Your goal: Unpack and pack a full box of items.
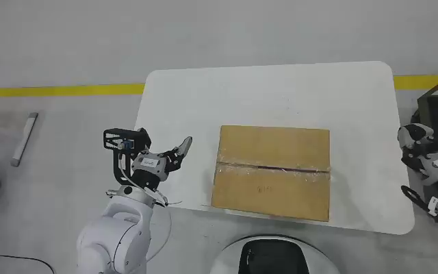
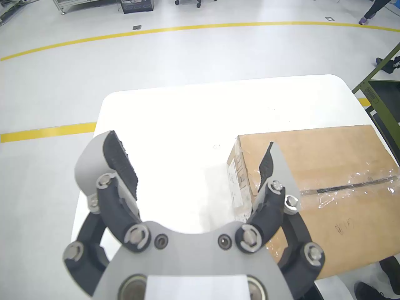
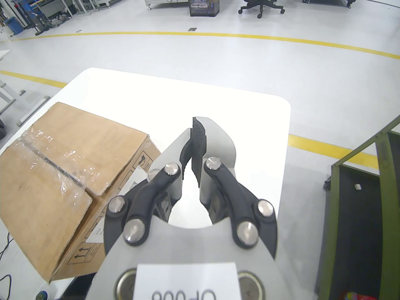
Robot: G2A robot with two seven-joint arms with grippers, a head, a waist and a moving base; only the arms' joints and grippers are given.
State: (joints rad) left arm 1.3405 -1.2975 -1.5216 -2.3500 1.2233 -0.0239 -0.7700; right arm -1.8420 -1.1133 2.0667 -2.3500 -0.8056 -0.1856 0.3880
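Observation:
A closed cardboard box (image 1: 272,171) lies at the middle of the white table's near side, with clear tape along its middle seam. My left gripper (image 1: 179,152) hovers over the table's near left edge, a short way left of the box, and points toward the table's far side. In the left wrist view, the left gripper (image 2: 190,145) is open and holds nothing, with the box (image 2: 328,163) just beyond one fingertip. My right gripper (image 3: 195,132) is shut on nothing. It stands at the table's right edge, well to the right of the box (image 3: 62,157).
A dark green cart (image 3: 359,220) stands off the table's right side, also visible in the left wrist view (image 2: 384,101). The far half of the table is bare. A grey bar (image 1: 22,139) lies on the floor to the left.

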